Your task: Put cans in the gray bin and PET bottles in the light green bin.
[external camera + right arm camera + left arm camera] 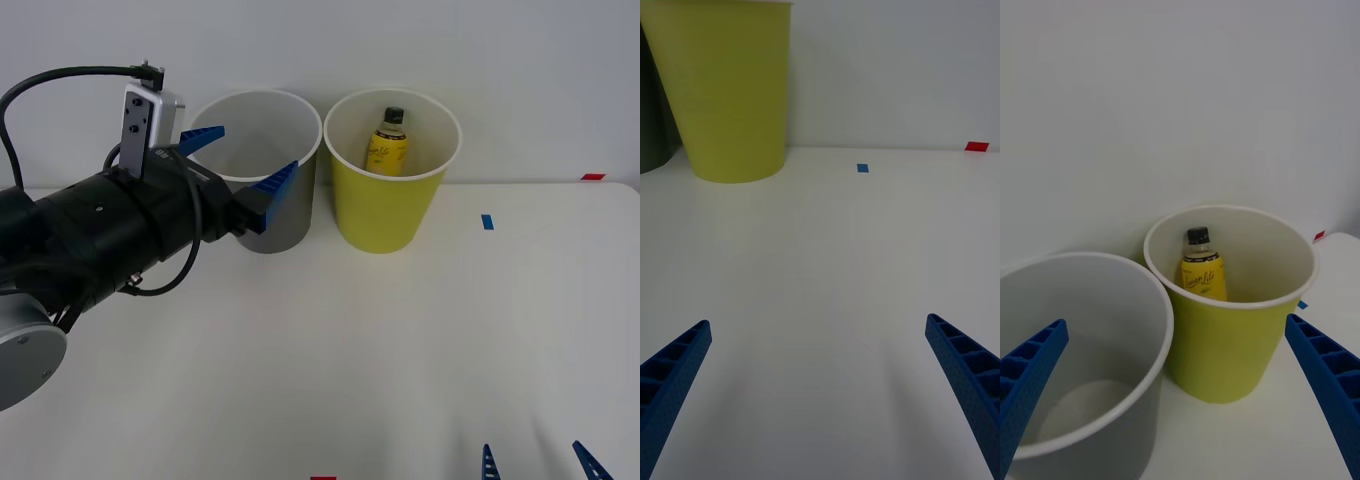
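The yellow PET bottle (pixel 388 141) stands inside the light green bin (pixel 385 215). The left tool (pixel 236 165) hovers spread wide over the gray bin (pixel 285 225), holding nothing. The right tool (pixel 535 462) waits low, fingers apart, above the table (pixel 400 340).

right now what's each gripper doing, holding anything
Left gripper: open, empty, raised at the gray bin.
Right gripper: open, empty, low over the table.

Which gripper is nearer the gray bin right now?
Left. The left gripper, jaws open, hangs at the gray bin rim; the right gripper sits low at the table's near edge.
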